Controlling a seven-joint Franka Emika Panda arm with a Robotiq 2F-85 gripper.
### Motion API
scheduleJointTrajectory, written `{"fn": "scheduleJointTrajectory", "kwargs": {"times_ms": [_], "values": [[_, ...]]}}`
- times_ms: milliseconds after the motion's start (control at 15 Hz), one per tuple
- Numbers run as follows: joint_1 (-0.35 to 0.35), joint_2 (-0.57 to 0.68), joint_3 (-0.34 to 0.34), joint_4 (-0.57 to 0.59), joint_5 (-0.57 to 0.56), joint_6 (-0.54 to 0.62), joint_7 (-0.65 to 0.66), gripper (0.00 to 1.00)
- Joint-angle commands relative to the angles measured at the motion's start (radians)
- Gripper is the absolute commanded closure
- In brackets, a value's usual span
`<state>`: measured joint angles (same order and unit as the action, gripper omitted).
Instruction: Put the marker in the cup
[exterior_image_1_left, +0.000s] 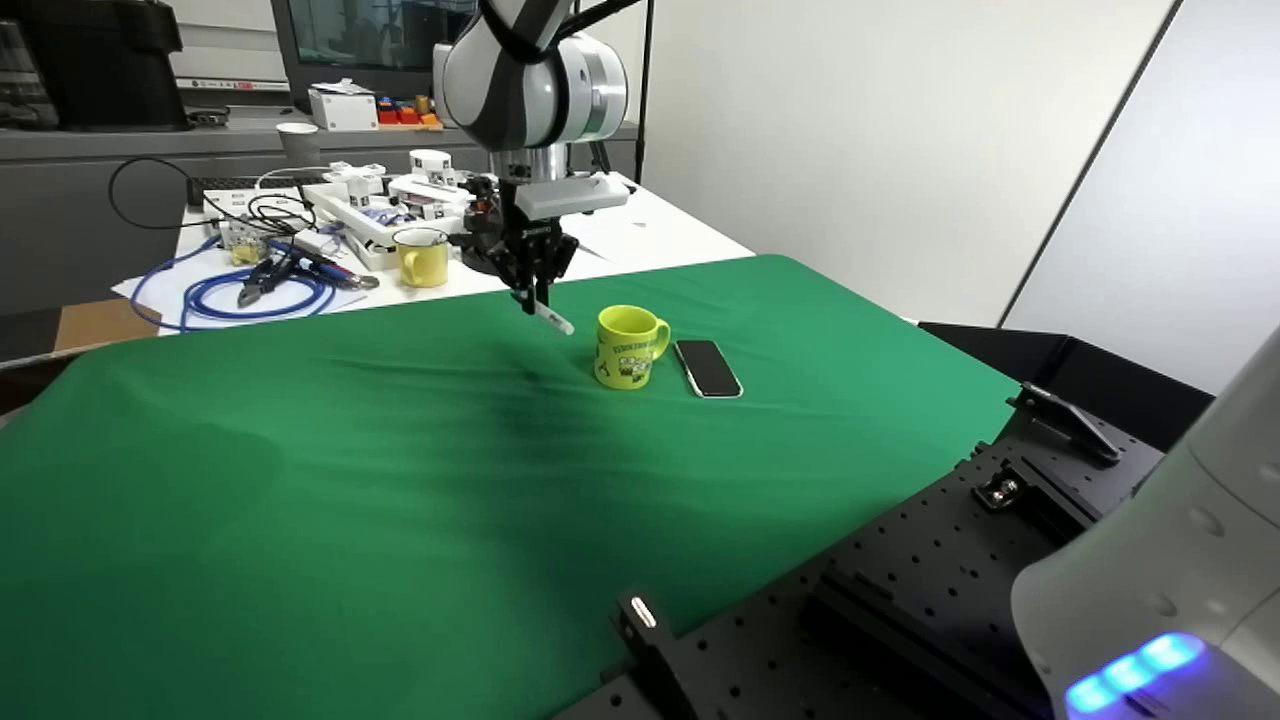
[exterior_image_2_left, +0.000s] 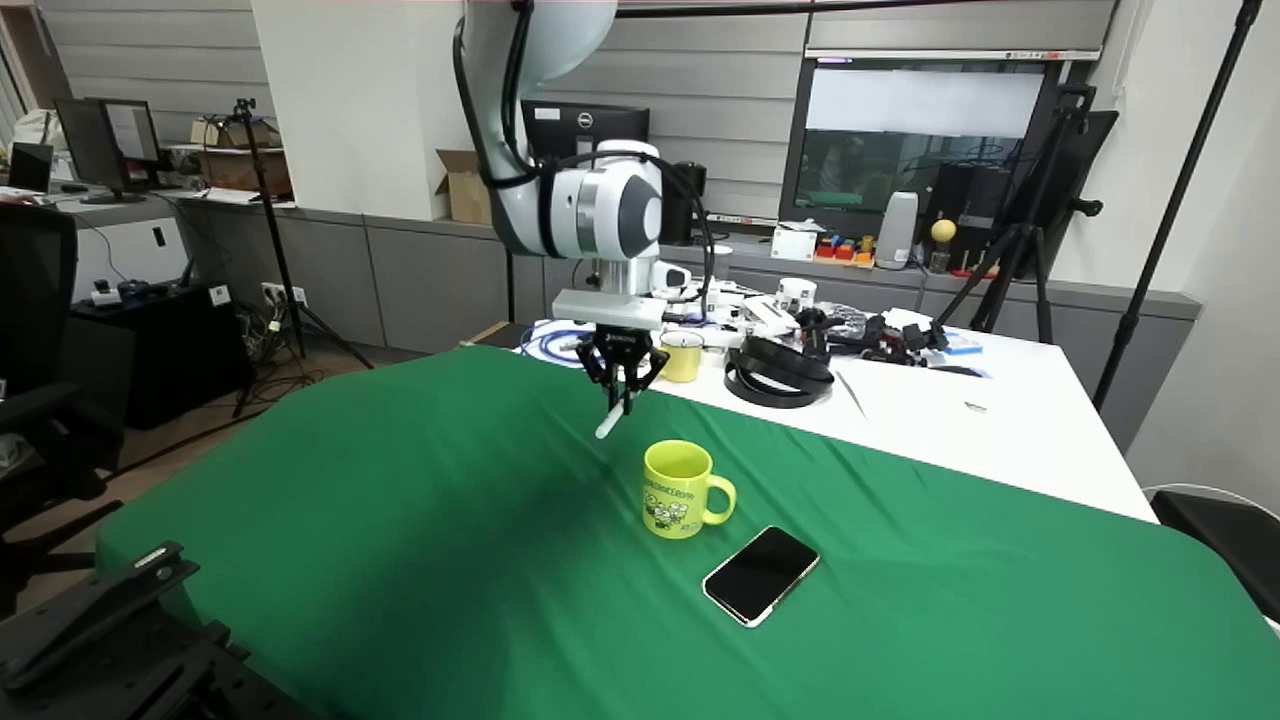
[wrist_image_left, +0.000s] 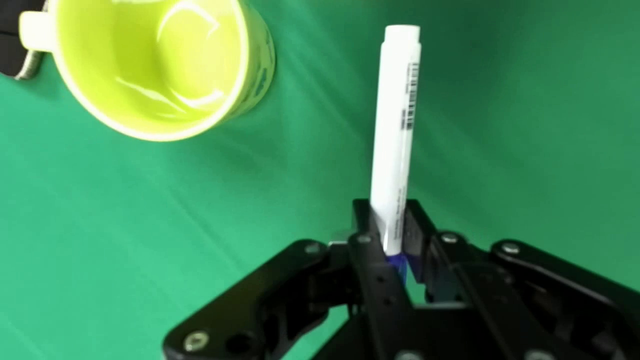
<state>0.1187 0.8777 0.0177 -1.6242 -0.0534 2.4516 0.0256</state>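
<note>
The marker is a white stick with a barcode and a blue end. My gripper is shut on it near the blue end, which is partly hidden between the fingers. The white end sticks out past the fingertips. In both exterior views the marker is tilted downward from the gripper, above the green cloth. The yellow-green cup stands upright on the cloth, apart from the marker. In the wrist view the cup is at upper left, its open inside visible with nothing in it.
A black phone lies on the cloth beside the cup's handle. A paler yellow mug stands on the white table behind, among cables, tools and white parts. A black coiled ring lies there too.
</note>
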Motion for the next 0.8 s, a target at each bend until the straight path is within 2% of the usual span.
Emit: {"fn": "scheduleJointTrajectory", "kwargs": {"times_ms": [0, 333, 733], "values": [[-0.058, -0.027, 0.008, 0.073, 0.037, -0.184, -0.013, 0.95], [-0.166, -0.019, 0.019, 0.234, 0.131, -0.571, -0.059, 0.95], [-0.252, 0.098, -0.004, 0.482, 0.204, -1.055, -0.048, 0.95]]}}
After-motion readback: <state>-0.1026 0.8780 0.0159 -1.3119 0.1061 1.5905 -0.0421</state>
